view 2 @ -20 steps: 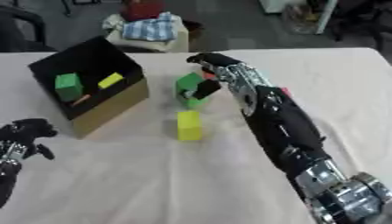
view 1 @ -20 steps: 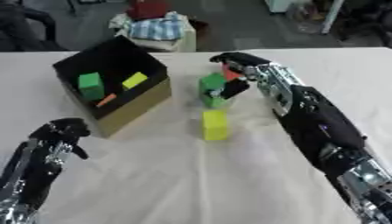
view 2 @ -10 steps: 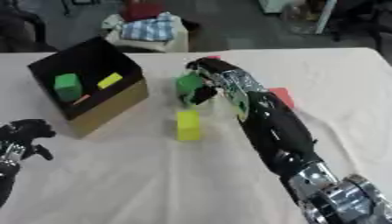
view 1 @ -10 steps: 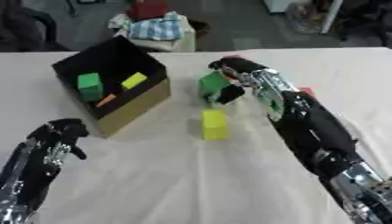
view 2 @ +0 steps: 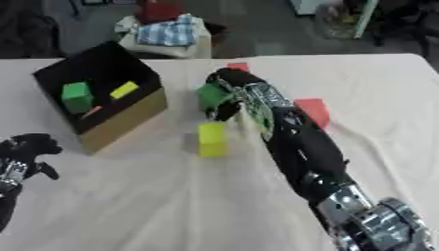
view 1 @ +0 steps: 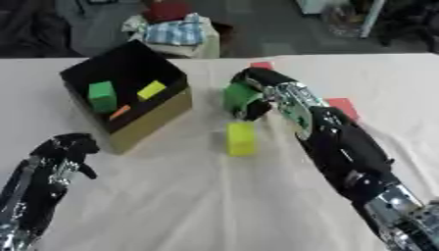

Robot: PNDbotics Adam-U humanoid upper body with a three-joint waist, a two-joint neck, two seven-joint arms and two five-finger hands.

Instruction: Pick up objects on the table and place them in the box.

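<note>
Green block (view 1: 240, 96) sits pinched in the curled fingers of the right hand (view 1: 261, 93), still resting on the table (view 1: 214, 196). Box (view 1: 163, 110) lies to that hand's left, near, opening up (green, yellow and orange pieces already inside). Yellow block (view 1: 241, 138) stands on end just below the hand, untouched. Left hand (view 1: 70, 147) rests curled, empty, near the lower left. Right eye view shows a red piece (view 2: 311, 109) whole beyond the forearm; the left eye view partly hides it.
</note>
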